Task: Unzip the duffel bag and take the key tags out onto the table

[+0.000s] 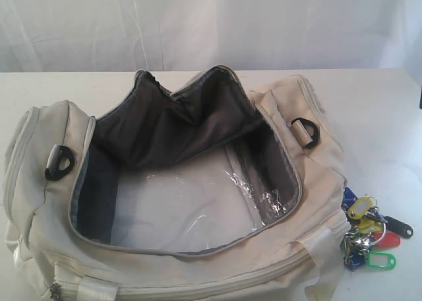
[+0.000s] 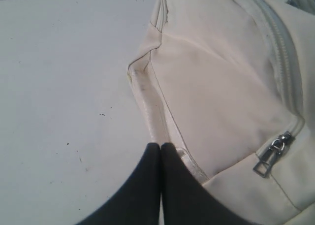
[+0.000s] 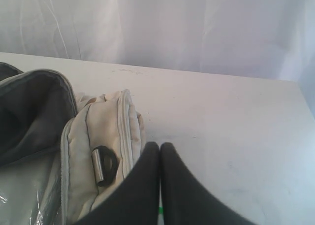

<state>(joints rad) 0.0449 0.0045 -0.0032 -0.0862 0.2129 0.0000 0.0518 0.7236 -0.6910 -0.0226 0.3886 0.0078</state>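
The cream-white duffel bag (image 1: 59, 202) lies on the white table (image 1: 369, 116) with its top zipped open, showing dark grey lining (image 1: 171, 126) and a clear plastic base (image 1: 191, 209) with nothing on it. The key tags (image 1: 368, 230), a bunch in yellow, blue, red, black and green, lie on the table against the bag's right end. Neither arm shows in the exterior view. My left gripper (image 2: 161, 146) is shut on the duffel bag's (image 2: 221, 82) end seam. My right gripper (image 3: 160, 146) is shut and empty above the table (image 3: 231, 131) next to the bag's (image 3: 103, 131) black D-ring (image 3: 104, 165).
A white curtain (image 1: 211, 24) hangs behind the table. A metal zipper pull (image 2: 269, 155) hangs on the bag's side pocket. Black D-rings (image 1: 59, 163) sit at both ends of the bag. Bare tabletop (image 2: 64, 87) spreads left of the bag.
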